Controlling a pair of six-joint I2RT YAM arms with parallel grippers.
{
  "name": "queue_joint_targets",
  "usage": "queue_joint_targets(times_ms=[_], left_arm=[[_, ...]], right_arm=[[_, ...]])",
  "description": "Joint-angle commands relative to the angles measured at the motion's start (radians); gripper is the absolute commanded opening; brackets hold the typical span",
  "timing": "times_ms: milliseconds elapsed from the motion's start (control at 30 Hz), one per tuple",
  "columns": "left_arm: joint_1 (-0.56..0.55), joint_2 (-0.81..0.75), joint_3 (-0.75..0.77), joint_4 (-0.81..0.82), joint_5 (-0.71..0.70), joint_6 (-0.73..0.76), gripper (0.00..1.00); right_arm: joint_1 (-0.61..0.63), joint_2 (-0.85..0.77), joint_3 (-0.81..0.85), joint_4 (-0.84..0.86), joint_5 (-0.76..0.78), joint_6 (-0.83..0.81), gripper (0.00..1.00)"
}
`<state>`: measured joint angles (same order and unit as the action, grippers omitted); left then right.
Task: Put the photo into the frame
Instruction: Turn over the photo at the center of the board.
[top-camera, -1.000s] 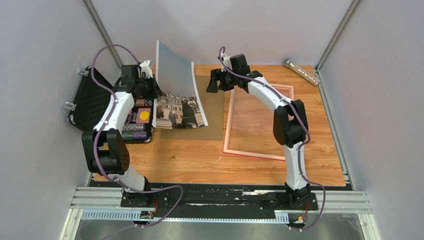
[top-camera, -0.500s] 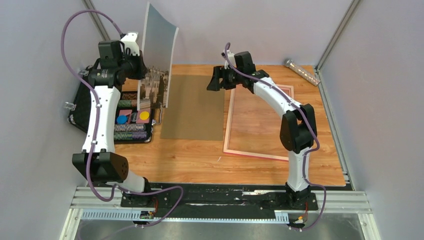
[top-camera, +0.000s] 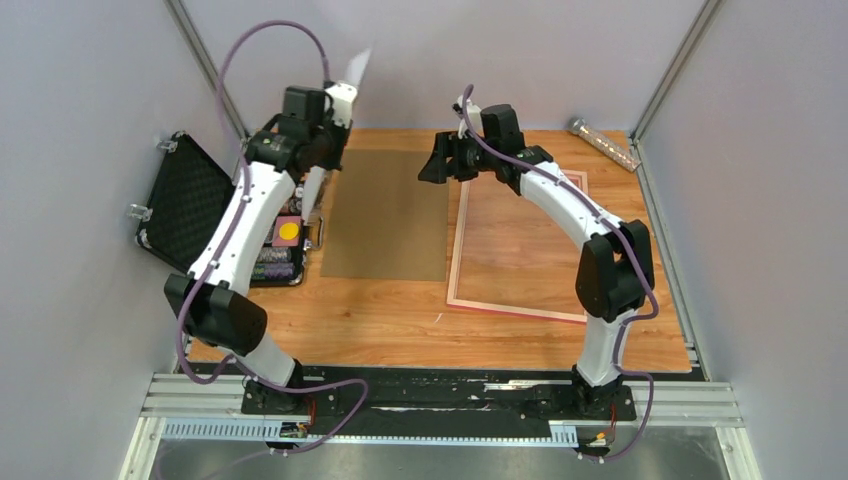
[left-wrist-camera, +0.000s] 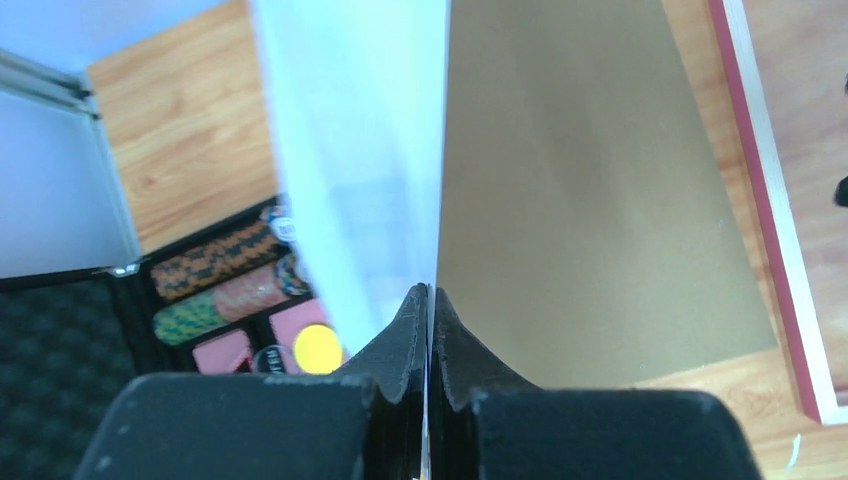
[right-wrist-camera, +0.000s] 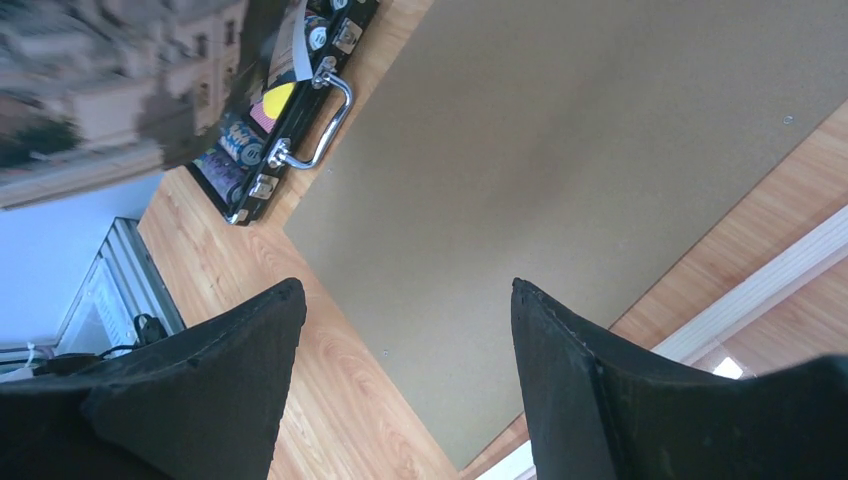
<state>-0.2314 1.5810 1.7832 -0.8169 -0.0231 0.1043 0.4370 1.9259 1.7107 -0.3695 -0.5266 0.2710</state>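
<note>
Pale grey walls enclose a wooden table (top-camera: 400, 320) with two arms bolted at its near edge. On the table's right half lies the frame (top-camera: 455, 250), flat, its pink rails around bare wood. One long side sits just beside a plain brown backing board (top-camera: 385, 215), which lies flat at the table's middle. Against the left edge, an open black case (top-camera: 185, 205) shows rows of poker chips (top-camera: 268, 266) and one yellow chip (top-camera: 289, 231).

Above the board's far right corner hangs the right gripper (right-wrist-camera: 405, 290), its jaws wide apart with nothing between them. The board and a frame rail show through the gap in the wrist view.

Over the case's far end and the board's far left corner, the left gripper (left-wrist-camera: 429, 305) is raised well clear of the table, its fingers pressed tight together on the edge of the photo (left-wrist-camera: 360, 150). The print is off the table altogether, held nearly upright and turned edge-on to the overhead camera, with its upper corner showing against the back wall in that view. The right wrist camera catches its printed rooftops, blurred. At the far right corner lies a silvery rod (top-camera: 605, 145).
</note>
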Motion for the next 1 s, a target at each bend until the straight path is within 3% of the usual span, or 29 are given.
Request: queue_joint_targets(times_ms=[0,200,467,967], left_arm=[[-0.076,0.055,-0.061,0.044,-0.111,-0.004,0.0],[-0.154,0.159,-0.122,0.065,-0.032,-0.124,0.0],[-0.18,0.322,-0.144,0.122,0.086,-0.273,0.0],[-0.228,0.365,-0.273,0.264,0.22,-0.449,0.0]], right_arm=[[-0.028,-0.114,-0.08,0.121,-0.027,0.055,0.73],[-0.081,-0.178,-0.206,0.202,-0.013,0.133,0.74],[-0.104,-0.188,-0.3,0.257,0.019,0.187,0.75],[-0.127,-0.095,-0.397,0.341,0.027,0.357,0.76]])
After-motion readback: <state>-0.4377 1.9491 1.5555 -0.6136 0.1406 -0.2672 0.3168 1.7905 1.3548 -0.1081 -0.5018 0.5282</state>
